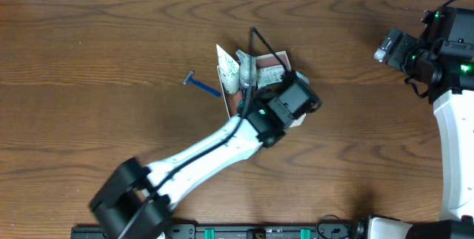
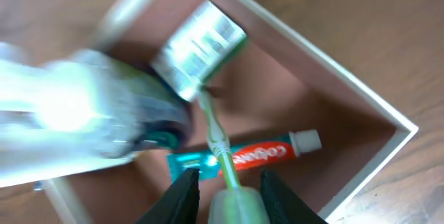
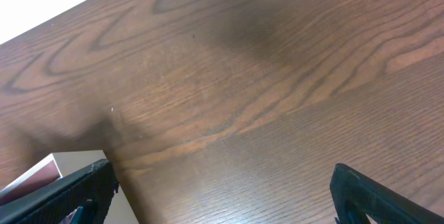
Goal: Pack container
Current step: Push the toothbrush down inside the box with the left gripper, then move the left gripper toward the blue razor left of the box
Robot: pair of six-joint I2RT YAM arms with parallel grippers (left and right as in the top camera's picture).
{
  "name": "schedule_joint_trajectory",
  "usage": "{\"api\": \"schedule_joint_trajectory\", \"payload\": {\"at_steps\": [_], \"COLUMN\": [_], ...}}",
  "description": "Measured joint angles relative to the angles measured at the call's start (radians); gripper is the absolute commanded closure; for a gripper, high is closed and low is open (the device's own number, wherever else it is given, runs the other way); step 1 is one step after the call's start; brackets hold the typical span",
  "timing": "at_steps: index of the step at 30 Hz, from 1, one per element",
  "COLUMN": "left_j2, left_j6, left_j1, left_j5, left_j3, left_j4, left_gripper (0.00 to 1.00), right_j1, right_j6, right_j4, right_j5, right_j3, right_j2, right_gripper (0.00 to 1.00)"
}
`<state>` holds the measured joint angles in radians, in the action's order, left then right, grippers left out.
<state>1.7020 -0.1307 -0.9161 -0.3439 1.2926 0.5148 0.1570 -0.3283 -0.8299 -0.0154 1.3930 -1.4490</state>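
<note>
**Overhead Camera Finds Left Arm Over Container**

The container [image 1: 222,72] sits at mid-table, with a blue razor [image 1: 200,85] lying on the wood just beside it. From the left wrist, the left gripper [image 2: 229,186] clamps a green toothbrush [image 2: 215,130], which crosses a toothpaste tube [image 2: 267,154] inside the box, near a silver tube [image 2: 198,47]. The right gripper [image 3: 222,179] hangs over the table [image 3: 243,78], its fingers spread wide, well apart from the left.

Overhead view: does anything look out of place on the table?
Yes: a blue razor lies on the table just outside the container, while the toothpaste already sits inside; the left pincer grips a toothbrush.
</note>
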Motion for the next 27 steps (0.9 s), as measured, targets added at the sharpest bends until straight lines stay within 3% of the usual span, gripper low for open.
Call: {"api": "schedule_joint_trajectory", "payload": {"at_steps": [7,19,27], "left_j2": [-0.11,-0.112,-0.159], "left_j6": [-0.004,-0.007,-0.045], "left_j1": [0.012,0.013,0.098], "left_j5": [-0.003,-0.003,-0.018], "left_j3": [0.0,0.0,0.0], "left_j4": [0.003,0.048,0.187], "left_gripper": [0.53,0.52,0.51], "right_j1": [0.0,0.0,0.0], "right_j6": [0.0,0.0,0.0], "right_j4": [0.0,0.0,0.0], "right_j5": [0.0,0.0,0.0], "right_j3": [0.0,0.0,0.0], "right_j2": [0.0,0.0,0.0], "right_gripper": [0.01,0.01,0.01]}}
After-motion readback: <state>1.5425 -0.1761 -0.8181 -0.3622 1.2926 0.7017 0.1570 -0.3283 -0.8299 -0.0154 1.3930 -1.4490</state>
